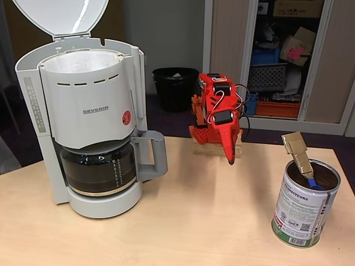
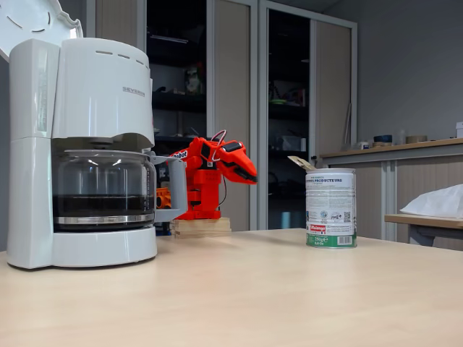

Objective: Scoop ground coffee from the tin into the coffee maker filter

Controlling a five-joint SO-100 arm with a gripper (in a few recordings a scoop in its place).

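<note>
Two things of the task stand well apart on the pale wooden worktop (image 1: 183,221). Seen from the higher fixed view, the tin (image 1: 304,205) sits at about four o'clock from the worktop's middle, upright and open, with dark ground coffee (image 1: 326,176) inside near the rim. A blue scoop (image 1: 313,183) rests in the tin, its tan taped handle (image 1: 298,152) sticking up and out toward eleven o'clock. At about nine o'clock stands the coffee maker (image 1: 89,127), its oval lid (image 1: 61,15) swung up, and the coffee maker filter (image 1: 83,61) lies open at the top, white paper lining the grey basket. A glass carafe (image 1: 102,169) sits beneath it. The red arm (image 1: 216,111) is folded at twelve o'clock, at the far edge. Its tool (image 1: 230,158) points mostly forward over the worktop, tilted a little down, fingers together on nothing, well apart from the tin.
</note>
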